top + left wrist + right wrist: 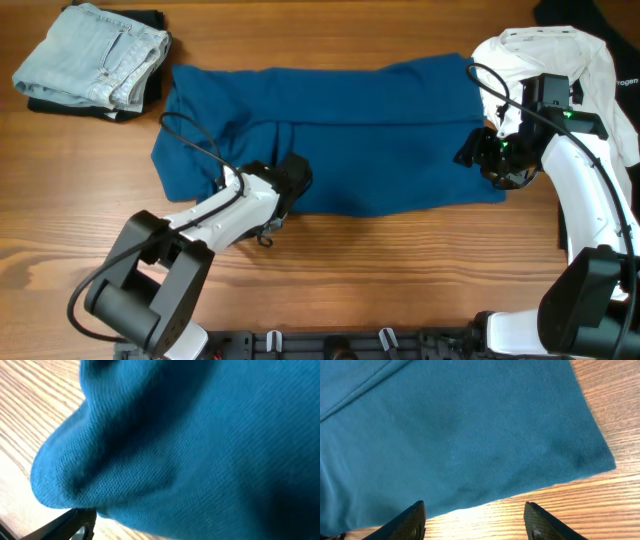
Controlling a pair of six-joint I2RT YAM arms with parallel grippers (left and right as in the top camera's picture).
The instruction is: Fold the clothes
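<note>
Dark-blue polo shirt (380,130) lies spread mid-frame in the overhead view, right gripper (477,522) partly open over its lower-right corner, left gripper (294,179) against bunched lower-left fabric, open, whether closing can't tell, so pinch both bottom corners evenly and lift together.

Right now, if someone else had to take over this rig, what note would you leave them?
Left gripper: at the near edge of the blue polo shirt, with fabric bunched against it. Open; whether it is closing cannot be told.
Right gripper: open over the shirt's near right corner, holding nothing.
White T-shirt: crumpled at the far right, unfolded.
Jeans: folded, far left.
Done: the polo is spread across the table and looks partly folded over along its far side.
Left: finish folding the polo, then fold the T-shirt.
</note>
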